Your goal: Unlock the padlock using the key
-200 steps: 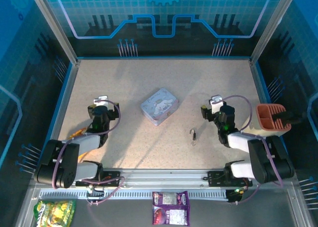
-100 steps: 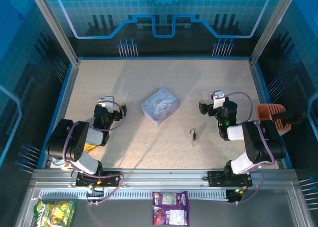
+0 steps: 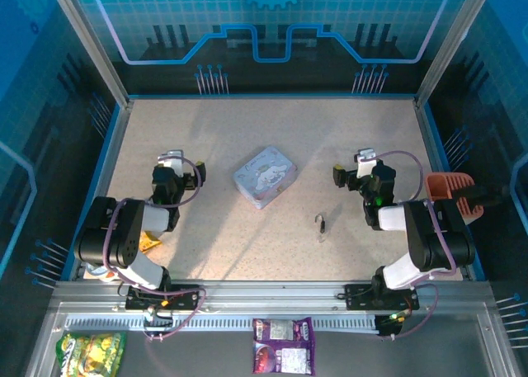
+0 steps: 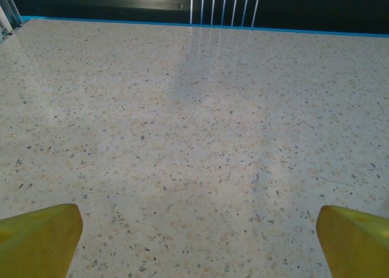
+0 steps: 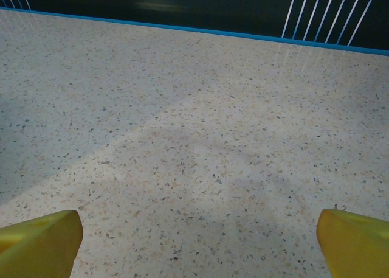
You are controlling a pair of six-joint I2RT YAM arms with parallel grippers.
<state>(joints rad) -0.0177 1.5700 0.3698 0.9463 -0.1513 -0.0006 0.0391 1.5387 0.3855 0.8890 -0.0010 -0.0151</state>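
L gripper (image 4: 196,235): yellow fingers (image 4: 36,241) spread wide, nothing btwn them, bare speckled table (image 4: 194,107) ahead. R gripper (image 5: 196,235): same, wide apart, empty. Padlock (image 3: 321,225) lies on table near front, nearer R arm, clear of both grippers. Key too small to tell apart. Lilac tin (image 3: 265,176) up-left of padlock, well apart.

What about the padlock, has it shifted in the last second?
No. The padlock lies in the same spot in the top view, below and right of the lilac tin, which has not moved either.
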